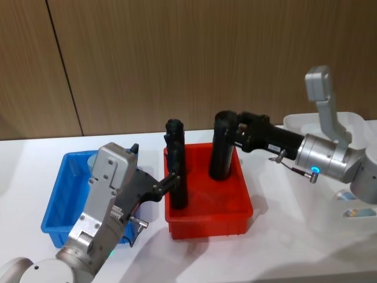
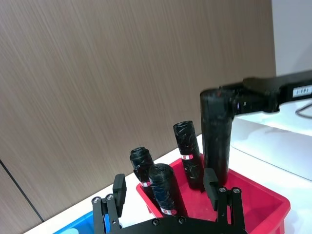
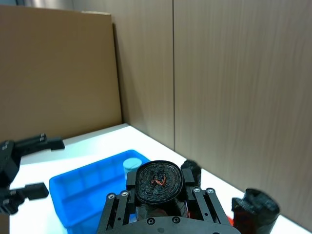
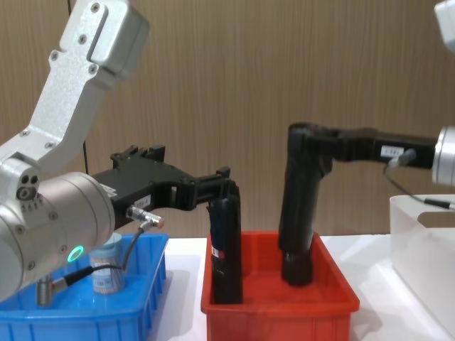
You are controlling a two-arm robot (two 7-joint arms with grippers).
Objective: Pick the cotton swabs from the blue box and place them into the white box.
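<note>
The blue box [image 1: 56,203] sits at the left with one cotton swabs jar [image 4: 106,268] in it, also seen as a pale lid [image 3: 131,164] in the right wrist view. The white box [image 4: 424,245] stands at the far right. My left gripper [image 2: 165,184] is open, reaching over the red bin, its fingers either side of a black roll [image 2: 163,187]. My right gripper [image 1: 231,132] is shut on the top of a black roll [image 1: 222,147] that it holds upright in the air over the red bin. Neither gripper is at the blue box.
The red bin [image 1: 235,215] lies between the blue and white boxes and holds several tall black rolls. A wood-panel wall runs behind the table. Some small items lie inside the white box at the right.
</note>
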